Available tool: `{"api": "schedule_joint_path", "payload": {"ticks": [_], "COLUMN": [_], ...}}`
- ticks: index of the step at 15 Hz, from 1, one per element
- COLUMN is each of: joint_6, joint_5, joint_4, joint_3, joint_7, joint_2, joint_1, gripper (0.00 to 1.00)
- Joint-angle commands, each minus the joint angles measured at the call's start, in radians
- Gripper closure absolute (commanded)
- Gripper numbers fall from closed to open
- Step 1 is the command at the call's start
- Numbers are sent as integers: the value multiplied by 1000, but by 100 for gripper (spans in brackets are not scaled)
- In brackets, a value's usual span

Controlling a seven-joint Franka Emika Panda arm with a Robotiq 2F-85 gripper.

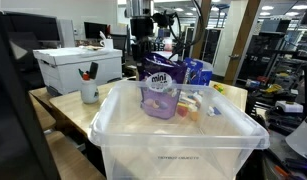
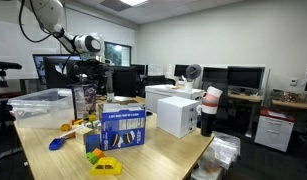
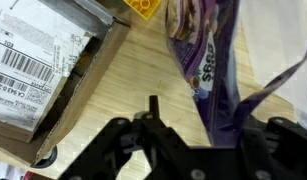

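Observation:
A purple snack bag (image 1: 159, 86) with "mini" printed on it stands upright on the wooden table, seen through a clear plastic bin (image 1: 178, 135). My gripper (image 1: 145, 52) hangs straight down over the top of the bag. In the wrist view the purple bag (image 3: 215, 70) runs between the fingers of my gripper (image 3: 203, 115). The left fingertip (image 3: 153, 104) stands apart from the bag, with bare wood showing between them. The other finger is visible beside the bag's foil. In an exterior view the gripper (image 2: 88, 80) hangs above the bag (image 2: 84, 102).
A blue box (image 2: 123, 128) stands beside the bag. A cardboard box with shipping labels (image 3: 43, 70) and a yellow piece (image 3: 143, 8) lie close by. A white box (image 1: 78, 68) and a mug of pens (image 1: 89, 91) stand farther off. Small toys (image 2: 68, 126) dot the table.

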Motion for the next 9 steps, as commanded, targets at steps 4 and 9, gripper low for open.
{"api": "schedule_joint_path", "payload": {"ticks": [4,9], "joint_6": [1,1], "joint_5": [-32,-32], "joint_4": [-22,-21], "joint_3": [-27,-32], "joint_7": [117,153], "joint_2": [-17,-18], "joint_1": [21,20], "gripper": [88,95]}}
